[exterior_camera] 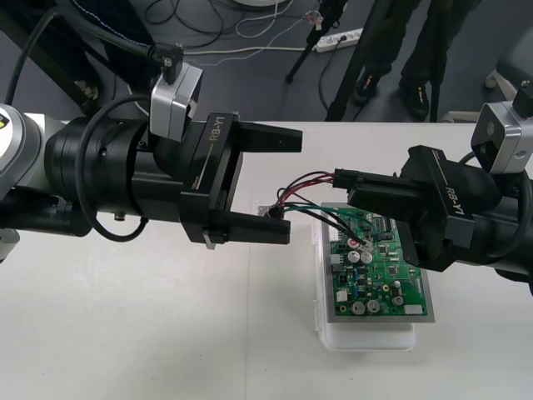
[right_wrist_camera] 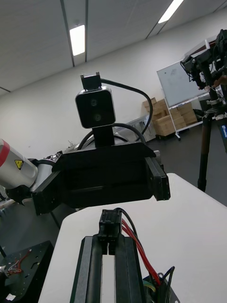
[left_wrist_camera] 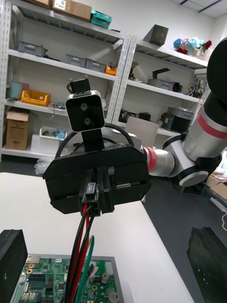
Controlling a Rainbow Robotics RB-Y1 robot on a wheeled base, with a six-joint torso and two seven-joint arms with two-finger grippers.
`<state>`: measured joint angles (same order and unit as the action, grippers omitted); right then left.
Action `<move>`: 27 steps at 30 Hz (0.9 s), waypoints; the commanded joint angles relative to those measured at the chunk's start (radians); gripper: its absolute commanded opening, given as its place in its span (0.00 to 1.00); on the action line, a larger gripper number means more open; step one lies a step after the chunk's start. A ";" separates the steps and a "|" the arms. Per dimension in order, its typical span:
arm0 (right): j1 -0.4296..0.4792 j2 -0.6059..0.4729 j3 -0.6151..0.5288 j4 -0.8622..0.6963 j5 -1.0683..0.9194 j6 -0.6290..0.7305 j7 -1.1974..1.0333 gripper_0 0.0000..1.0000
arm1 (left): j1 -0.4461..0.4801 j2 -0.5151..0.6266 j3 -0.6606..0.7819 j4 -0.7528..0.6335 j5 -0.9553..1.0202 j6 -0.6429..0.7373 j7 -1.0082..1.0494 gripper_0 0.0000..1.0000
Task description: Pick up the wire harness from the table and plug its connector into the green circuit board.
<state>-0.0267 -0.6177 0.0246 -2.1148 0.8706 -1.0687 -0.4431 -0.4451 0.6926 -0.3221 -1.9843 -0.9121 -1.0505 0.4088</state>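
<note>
Little room between left tool (exterior_camera: pixel 290 185) and plug (exterior_camera: pixel 342 176) in right tool (exterior_camera: pixel 355 189)

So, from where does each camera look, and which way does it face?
Front view: above the table, looking steeply down; left gripper open, right gripper shut on the plug.
Right wrist view: on the right wrist, facing the left gripper; own fingers clamp the plug.
Left wrist view: on the left wrist, facing the right gripper over the circuit board; own fingers apart.
Shared: both wrist views show the plug and wires.
</note>
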 commanded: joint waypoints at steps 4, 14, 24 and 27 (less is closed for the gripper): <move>-0.027 0.010 0.014 -0.005 -0.004 0.009 0.014 0.00 | -0.043 -0.030 -0.046 0.033 0.013 -0.034 -0.024 1.00; -0.027 0.010 0.014 -0.005 -0.010 0.026 0.023 0.00 | -0.061 -0.074 -0.048 0.058 0.013 -0.034 -0.001 1.00; -0.027 0.018 0.014 -0.005 -0.009 0.035 0.023 0.00 | -0.078 -0.093 -0.049 0.065 0.012 -0.033 0.027 1.00; -0.027 0.018 0.014 -0.005 -0.010 0.036 0.024 0.00 | -0.084 -0.096 -0.060 0.067 0.012 -0.034 0.031 1.00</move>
<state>-0.0276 -0.6132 0.0246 -2.1136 0.8704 -1.0431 -0.4430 -0.4812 0.6185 -0.3572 -1.9122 -0.9120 -1.0506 0.4092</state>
